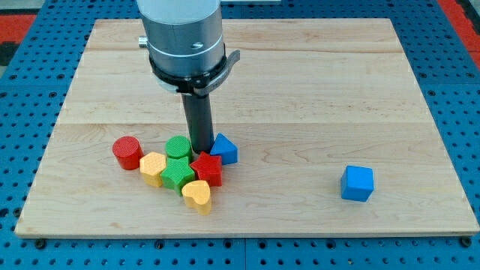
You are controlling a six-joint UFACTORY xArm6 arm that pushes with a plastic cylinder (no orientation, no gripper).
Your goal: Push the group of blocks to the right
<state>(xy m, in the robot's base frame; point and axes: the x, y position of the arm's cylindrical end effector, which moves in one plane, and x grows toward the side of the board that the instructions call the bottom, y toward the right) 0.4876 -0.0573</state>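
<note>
Eight blocks are lying on your wooden worktop, seven of them bunched toward the view's bottom left. You are looking at a red cylinder sitting at the cluster's left edge, slightly apart from a yellow block of a roughly hexagonal shape. A green cylinder is standing behind a green star-shaped block. A red star-like block is touching that green one, and a yellow heart-shaped block is lying nearest the view's bottom. A blue block, apparently a wedge or triangular shape, is sitting at the cluster's right. Your rod has no hand, so nothing is being gripped; my tip is standing down among the group, between the green cylinder and the blue wedge, just behind the red star. A lone blue cube is resting well apart, toward the view's right
</note>
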